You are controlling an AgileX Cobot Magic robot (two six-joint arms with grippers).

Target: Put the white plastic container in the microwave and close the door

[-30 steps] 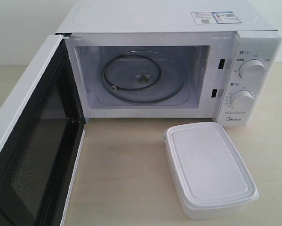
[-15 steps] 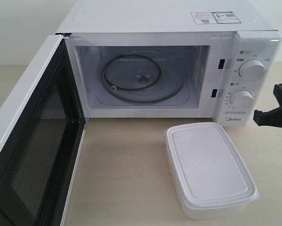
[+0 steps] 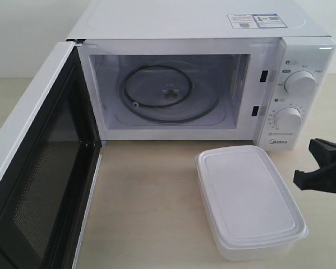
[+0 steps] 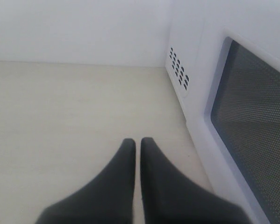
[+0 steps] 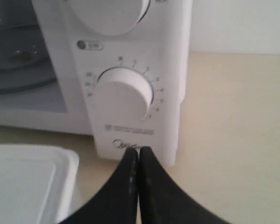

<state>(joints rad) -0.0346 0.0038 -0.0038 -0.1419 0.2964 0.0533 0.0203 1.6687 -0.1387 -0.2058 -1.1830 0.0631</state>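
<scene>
Zero gap shows in my right hand beside the white plastic container, so I'd spread it wide first.

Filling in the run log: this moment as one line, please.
door open | white plastic container lidded, on table before microwave | left gripper shut, empty, by door | right gripper shut, empty, beside container

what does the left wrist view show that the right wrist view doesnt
Only the left wrist view: the dark mesh window of the door, vent holes on the side of the microwave, and the shut left gripper. Only the right wrist view: the lower knob, a corner of the white plastic container, the glass turntable, and the shut right gripper. Both: the microwave's white body and the pale tabletop.
</scene>
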